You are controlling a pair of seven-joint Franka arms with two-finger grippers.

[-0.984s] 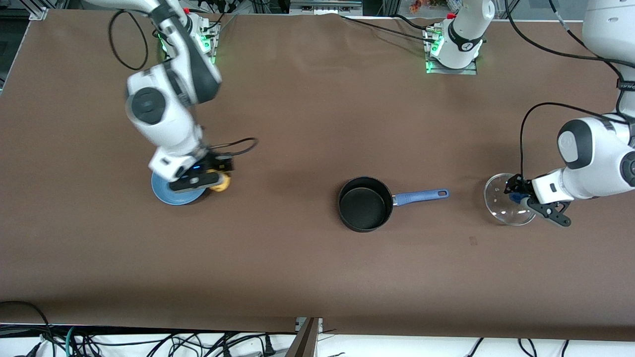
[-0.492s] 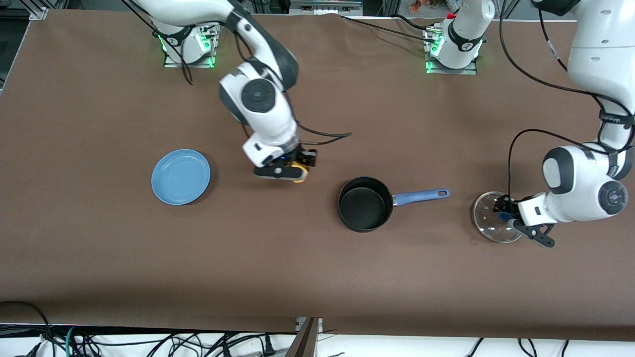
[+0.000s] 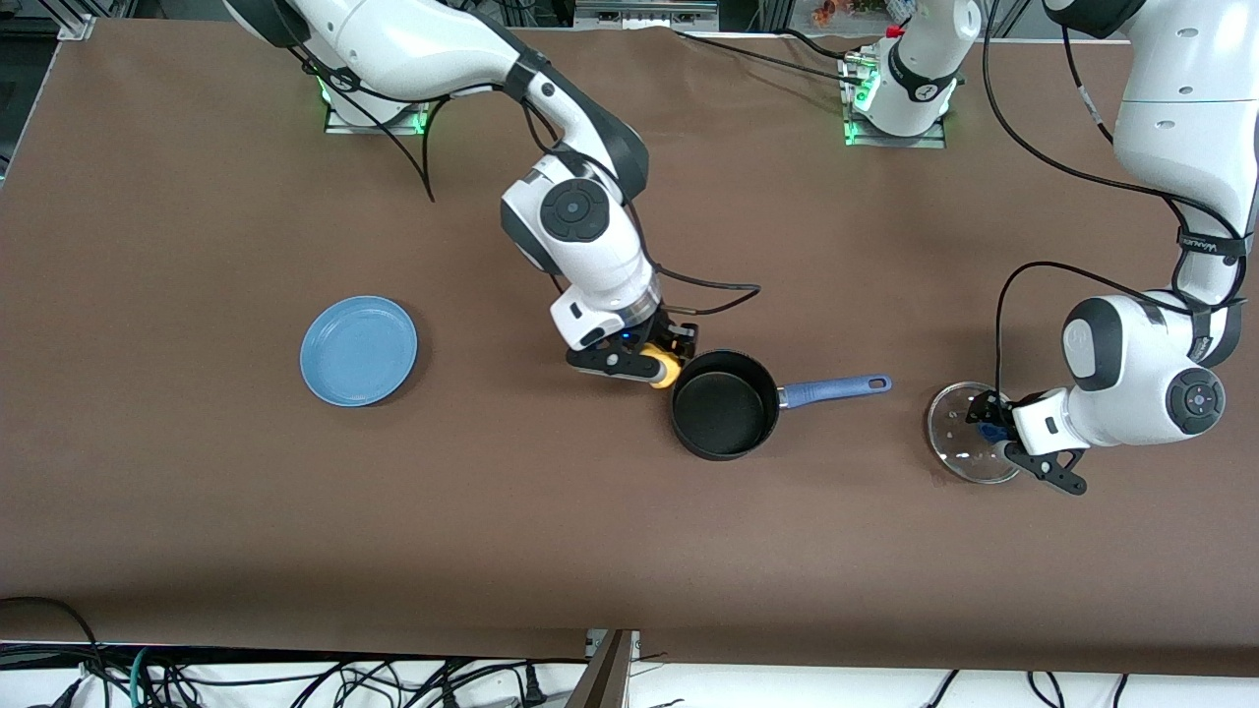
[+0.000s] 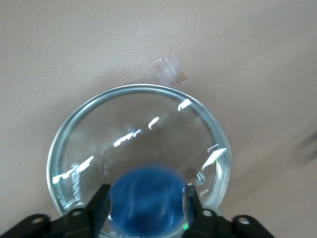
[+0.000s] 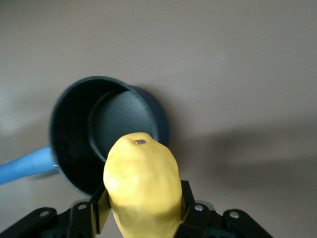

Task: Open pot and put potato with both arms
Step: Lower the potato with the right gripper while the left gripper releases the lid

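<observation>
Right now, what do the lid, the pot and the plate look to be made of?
The lid looks like clear glass with a metal rim: the table shows through it, with bright glints; its knob looks like blue plastic. The pot looks like metal with a matte black coating, perhaps nonstick. The plate is smooth light blue, plastic or glazed ceramic.

One pot, lid off. One glass lid. One potato. One blue plate. Two arms, two grippers: right, left. One tape scrap on tabletop.
</observation>
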